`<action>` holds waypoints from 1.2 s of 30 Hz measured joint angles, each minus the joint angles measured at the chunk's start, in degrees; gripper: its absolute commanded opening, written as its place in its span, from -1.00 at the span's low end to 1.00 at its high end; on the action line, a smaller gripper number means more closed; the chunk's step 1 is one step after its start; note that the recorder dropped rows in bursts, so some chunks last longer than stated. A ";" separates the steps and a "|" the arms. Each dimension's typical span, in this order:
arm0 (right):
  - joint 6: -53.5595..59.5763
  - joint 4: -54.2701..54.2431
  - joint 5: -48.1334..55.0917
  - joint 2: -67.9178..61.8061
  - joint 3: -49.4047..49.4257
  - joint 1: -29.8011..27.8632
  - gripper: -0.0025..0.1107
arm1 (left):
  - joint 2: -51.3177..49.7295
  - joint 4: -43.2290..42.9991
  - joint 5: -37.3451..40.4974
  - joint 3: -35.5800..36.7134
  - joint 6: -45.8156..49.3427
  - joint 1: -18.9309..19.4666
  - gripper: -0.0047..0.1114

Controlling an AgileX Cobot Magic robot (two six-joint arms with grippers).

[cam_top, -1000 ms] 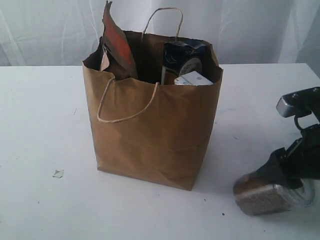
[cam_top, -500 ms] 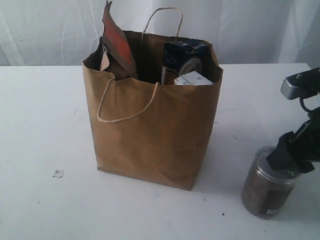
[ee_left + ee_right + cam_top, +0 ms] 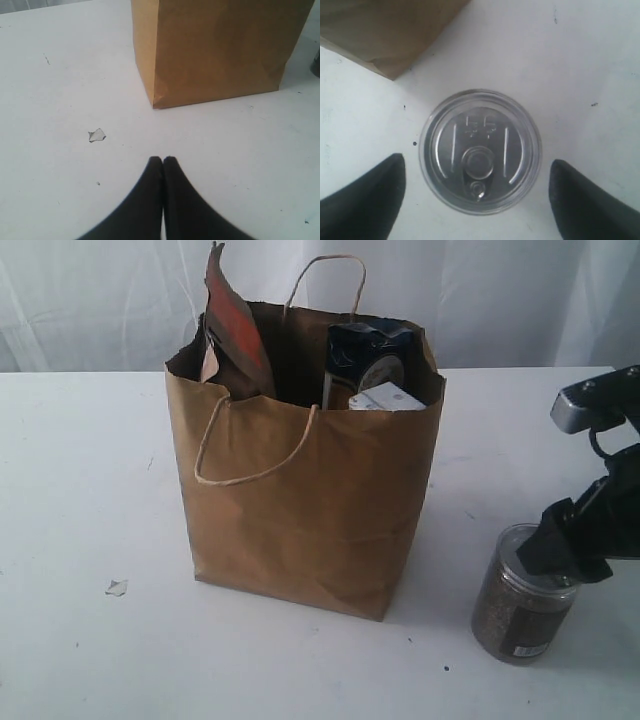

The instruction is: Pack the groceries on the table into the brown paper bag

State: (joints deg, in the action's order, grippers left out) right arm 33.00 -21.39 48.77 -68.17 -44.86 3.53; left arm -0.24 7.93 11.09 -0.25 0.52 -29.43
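The brown paper bag point(image 3: 310, 500) stands upright mid-table. Out of its mouth stick the brown-orange pouch point(image 3: 235, 330), a dark blue spaghetti packet point(image 3: 370, 355) and the white-blue carton point(image 3: 388, 398). The clear pull-tab can point(image 3: 522, 600) stands upright on the table point(image 3: 80, 460) to the bag's right. My right gripper point(image 3: 565, 540) hovers over it, open, its fingers wide on either side of the lid point(image 3: 480, 150) without touching. The left gripper point(image 3: 163, 160) is shut on nothing, well above the table before the bag point(image 3: 215, 50). Jar and bottle are hidden.
A small paper scrap point(image 3: 117, 587) lies on the table left of the bag, and shows near the left gripper point(image 3: 96, 134). A bag corner point(image 3: 385, 30) sits close to the can. White curtains hang behind the table.
The can went from lying tilted in the right gripper to standing upright on the table. The right gripper rose slightly and now stands open above it.
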 measured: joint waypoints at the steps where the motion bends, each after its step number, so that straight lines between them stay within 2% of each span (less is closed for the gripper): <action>1: 0.00 -0.38 -0.14 0.22 0.00 0.00 0.49 | 0.00 0.00 0.00 0.00 0.00 0.00 -0.92; 13: 0.00 -1.94 -2.09 -0.69 -0.10 0.04 0.49 | 0.00 0.00 0.00 0.00 0.00 0.00 -0.92; 22: 0.00 -2.37 -3.88 -5.04 -0.46 4.03 0.49 | 0.00 0.00 0.00 0.00 0.00 0.00 -0.92; 36: 0.12 0.43 -7.61 -6.68 -0.56 4.38 0.49 | 0.00 0.00 0.00 0.00 0.00 0.00 -0.92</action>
State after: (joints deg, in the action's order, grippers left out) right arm 33.12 -20.96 41.16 -74.85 -45.42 7.91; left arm -0.24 7.93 11.09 -0.25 0.52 -29.43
